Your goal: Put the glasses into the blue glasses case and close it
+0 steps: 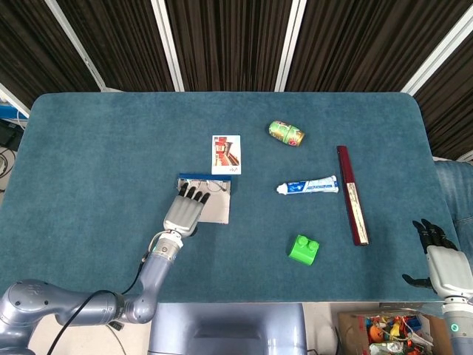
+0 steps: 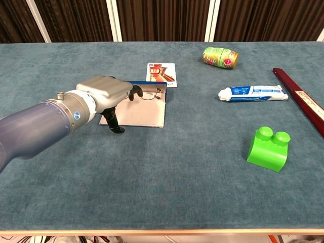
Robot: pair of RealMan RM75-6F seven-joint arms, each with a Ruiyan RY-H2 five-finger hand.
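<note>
glasses (image 2: 148, 93) already sit in the open blue glasses case (image 2: 142, 112), thin wire frame against the blue back edge, flat pale lining. only closing is left. left hand (image 1: 183, 214) hovers over the case, fingers apart, holding nothing. right hand (image 1: 442, 262) idle at the table's edge, fingers spread, empty.

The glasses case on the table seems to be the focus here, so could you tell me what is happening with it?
The blue glasses case lies open on the table, with the glasses inside near its far edge. The left hand hangs over the case's near left part with fingers spread, holding nothing; the lid is not closed. The right hand waits off the table's right edge, empty.
</note>
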